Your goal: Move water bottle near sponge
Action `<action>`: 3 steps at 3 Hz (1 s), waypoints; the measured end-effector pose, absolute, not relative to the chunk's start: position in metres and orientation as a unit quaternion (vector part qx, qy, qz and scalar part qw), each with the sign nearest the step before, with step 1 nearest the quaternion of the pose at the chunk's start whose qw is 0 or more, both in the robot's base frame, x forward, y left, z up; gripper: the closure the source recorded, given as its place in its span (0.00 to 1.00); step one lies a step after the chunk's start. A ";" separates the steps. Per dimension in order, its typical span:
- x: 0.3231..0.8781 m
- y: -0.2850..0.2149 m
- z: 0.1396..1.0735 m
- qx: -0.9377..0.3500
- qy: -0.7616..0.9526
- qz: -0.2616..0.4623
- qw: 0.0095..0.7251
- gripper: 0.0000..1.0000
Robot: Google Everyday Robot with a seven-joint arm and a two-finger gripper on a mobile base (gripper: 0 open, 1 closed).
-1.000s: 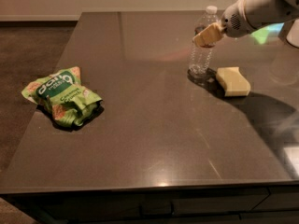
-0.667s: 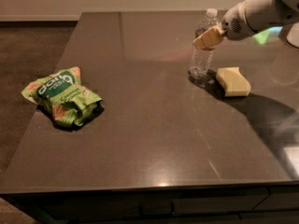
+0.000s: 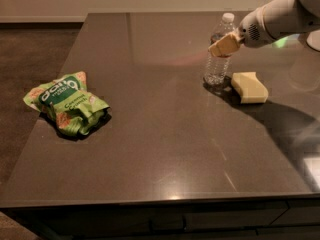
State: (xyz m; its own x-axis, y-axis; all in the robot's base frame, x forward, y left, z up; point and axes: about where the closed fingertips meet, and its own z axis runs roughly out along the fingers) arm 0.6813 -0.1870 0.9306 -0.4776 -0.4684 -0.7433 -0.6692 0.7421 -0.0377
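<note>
Since the water bottle (image 3: 216, 69) stands upright just beside the sponge (image 3: 249, 87), placing looks done, gripper (image 3: 225, 45) at its shoulder, grip can't be told, next needs clean release.

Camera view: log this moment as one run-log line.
gripper: at shoulder of water bottle | water bottle: upright on table, beside sponge | green snack bag: table's far side from them

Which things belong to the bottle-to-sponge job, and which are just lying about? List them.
Job: water bottle, upright beside the sponge; gripper, at the bottle's upper part.
Lying about: green snack bag, on the table, left side.
</note>
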 end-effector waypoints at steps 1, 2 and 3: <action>0.679 -0.189 0.928 -0.334 0.850 0.127 0.386 0.13; 0.680 -0.187 0.926 -0.335 0.850 0.129 0.385 0.00; 0.680 -0.187 0.926 -0.335 0.850 0.129 0.385 0.00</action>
